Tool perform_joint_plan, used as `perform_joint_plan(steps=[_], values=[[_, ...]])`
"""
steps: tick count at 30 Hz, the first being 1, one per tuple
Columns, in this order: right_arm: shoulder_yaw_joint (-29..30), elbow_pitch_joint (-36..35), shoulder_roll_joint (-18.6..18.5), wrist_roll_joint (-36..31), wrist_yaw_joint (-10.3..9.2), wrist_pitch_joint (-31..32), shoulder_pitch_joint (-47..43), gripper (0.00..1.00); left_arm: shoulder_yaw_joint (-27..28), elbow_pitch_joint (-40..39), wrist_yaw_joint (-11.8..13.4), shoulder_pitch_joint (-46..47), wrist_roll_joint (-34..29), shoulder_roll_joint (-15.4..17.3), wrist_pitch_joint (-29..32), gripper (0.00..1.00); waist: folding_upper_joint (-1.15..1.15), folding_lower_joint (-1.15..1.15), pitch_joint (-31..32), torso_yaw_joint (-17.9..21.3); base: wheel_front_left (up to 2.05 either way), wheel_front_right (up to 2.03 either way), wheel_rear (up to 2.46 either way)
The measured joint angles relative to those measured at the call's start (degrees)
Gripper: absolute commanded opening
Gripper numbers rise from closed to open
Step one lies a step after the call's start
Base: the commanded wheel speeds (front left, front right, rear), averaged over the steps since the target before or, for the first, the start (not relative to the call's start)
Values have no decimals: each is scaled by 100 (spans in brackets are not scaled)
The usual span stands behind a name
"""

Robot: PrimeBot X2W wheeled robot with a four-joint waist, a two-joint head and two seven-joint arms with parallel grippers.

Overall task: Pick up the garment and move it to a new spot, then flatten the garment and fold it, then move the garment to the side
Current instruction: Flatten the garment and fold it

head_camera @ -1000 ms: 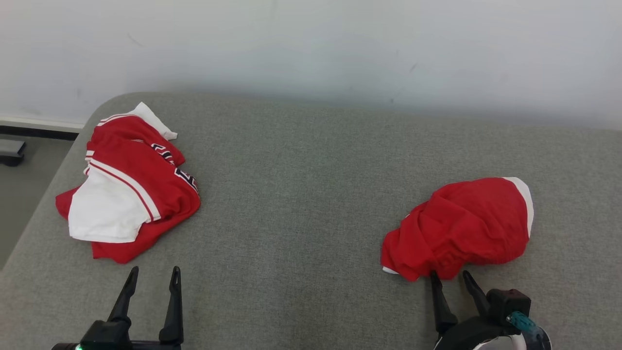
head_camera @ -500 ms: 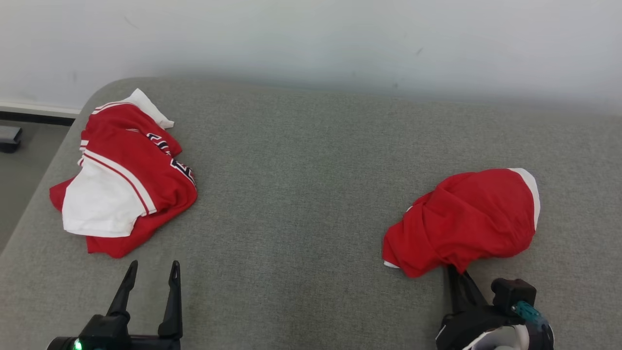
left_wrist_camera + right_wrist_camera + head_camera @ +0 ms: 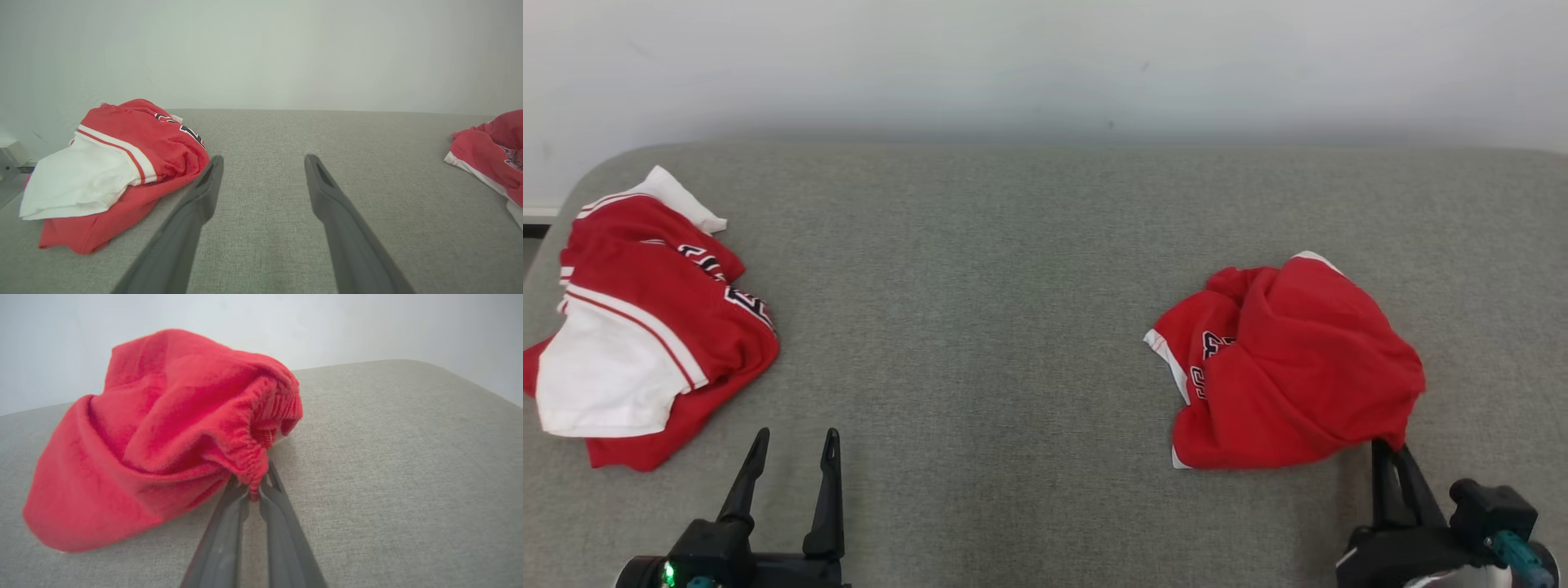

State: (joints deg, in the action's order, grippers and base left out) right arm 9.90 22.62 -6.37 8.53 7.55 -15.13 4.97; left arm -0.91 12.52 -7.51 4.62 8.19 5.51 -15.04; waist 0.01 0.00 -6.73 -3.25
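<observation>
Since the earlier frames, the right end effector (image 3: 1382, 447) has been closed on the near edge of the crumpled red garment (image 3: 1290, 367). The heap has been rolled, so that a white-trimmed hem and dark lettering are now being exposed on its left flank. Part of the apparent shift is being caused by camera motion, as the whole scene has slid leftward.

The garment is being gripped at its near right corner, where the two fingers are being pressed together on a pinch of cloth. The remainder is being supported by the grey upholstered surface (image 3: 1013, 327), on its right half, and is extending away from the fingertips and to their left. No distinct long axis is being presented, since the heap is about as deep as it is wide. Any lift is therefore being judged to trail the bulk behind and to the left of the grip.

The left end effector (image 3: 796, 437) is being held spread and empty at the near left. It is well apart from the garment and nearer to a second red-and-white garment (image 3: 645, 327). The right arm is the nearer one.

In the right wrist view, the pinch is being shown to lie on an elastic-gathered band, a detail that is being hidden by overhanging cloth in the head view. The lettering and white hem are being revealed by the head view.
</observation>
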Motion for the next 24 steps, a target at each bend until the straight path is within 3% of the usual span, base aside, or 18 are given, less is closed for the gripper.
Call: perform_joint_plan(steps=[6, 14, 24], values=[[-46, -600, -42, -116, 0, 1, 19, 0, -69, 68, 0, -17, -5, -52, 0, 100, 0, 0, 54, 106, 0, 0, 0], [-820, -1003, -83, -240, 0, 1, 273, 0, -247, 187, 0, -52, 8, -90, 0, 100, 0, 0, 231, -85, 0, 0, 0], [-2499, -123, 19, -169, 0, 0, 794, 0, -508, 334, 0, -86, 90, -146, -1, 100, 0, 0, 403, -564, 0, 0, 0]])
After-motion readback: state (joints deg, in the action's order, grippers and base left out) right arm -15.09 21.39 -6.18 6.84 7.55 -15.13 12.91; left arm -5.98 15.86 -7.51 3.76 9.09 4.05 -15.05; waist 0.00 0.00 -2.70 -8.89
